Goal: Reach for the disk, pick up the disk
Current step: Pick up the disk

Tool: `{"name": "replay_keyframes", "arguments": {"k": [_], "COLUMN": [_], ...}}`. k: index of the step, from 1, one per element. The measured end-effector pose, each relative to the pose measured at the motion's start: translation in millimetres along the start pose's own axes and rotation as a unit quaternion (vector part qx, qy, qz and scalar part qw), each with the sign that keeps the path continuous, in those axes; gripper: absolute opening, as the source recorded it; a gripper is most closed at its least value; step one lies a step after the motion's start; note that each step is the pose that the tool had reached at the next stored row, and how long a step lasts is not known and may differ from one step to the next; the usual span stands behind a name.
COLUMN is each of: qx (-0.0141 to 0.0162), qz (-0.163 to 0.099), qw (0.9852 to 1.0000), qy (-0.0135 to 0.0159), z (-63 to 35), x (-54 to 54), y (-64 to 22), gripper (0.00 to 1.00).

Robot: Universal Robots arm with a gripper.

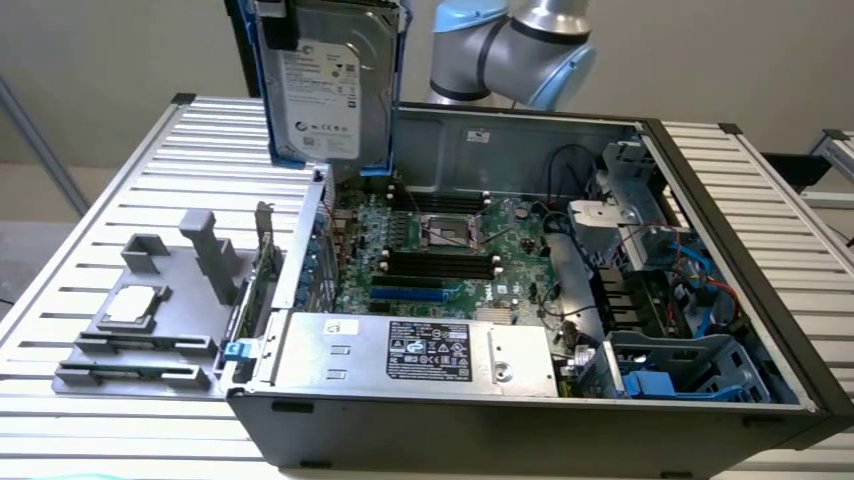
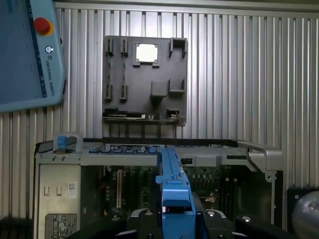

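**Already aloft: hard drive held over an open computer case**

Here the disk [image 1: 324,85] hangs upright in open air above the rear wall of the computer case [image 1: 534,420], well clear of the motherboard [image 1: 447,250]. The case lies open on a ribbed metal table [image 1: 120,190], beside a grey fixture tray [image 1: 140,330]. A teach pendant [image 2: 27,55] rests on the table. The disk is silver-grey, white-labelled, with blue rails. In the wrist view the gripper [image 2: 174,216] is clamped on its blue edge [image 2: 172,184].
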State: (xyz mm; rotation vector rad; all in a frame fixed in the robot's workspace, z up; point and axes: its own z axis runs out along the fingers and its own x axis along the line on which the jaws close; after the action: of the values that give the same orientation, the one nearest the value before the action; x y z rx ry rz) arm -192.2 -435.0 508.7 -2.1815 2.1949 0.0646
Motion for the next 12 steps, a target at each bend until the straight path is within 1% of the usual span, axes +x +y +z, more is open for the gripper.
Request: {"name": "replay_keyframes", "arguments": {"k": [5,12], "qx": [0.0029,0.0067], "qz": [0.0,0.0], "qw": [1.0,1.0], "qy": [-0.0012,-0.0052], "z": [-0.5,-0.9], "x": [8.4,17.4], "y": [-18.1,-48.6], "gripper": [0.33,0.33]}}
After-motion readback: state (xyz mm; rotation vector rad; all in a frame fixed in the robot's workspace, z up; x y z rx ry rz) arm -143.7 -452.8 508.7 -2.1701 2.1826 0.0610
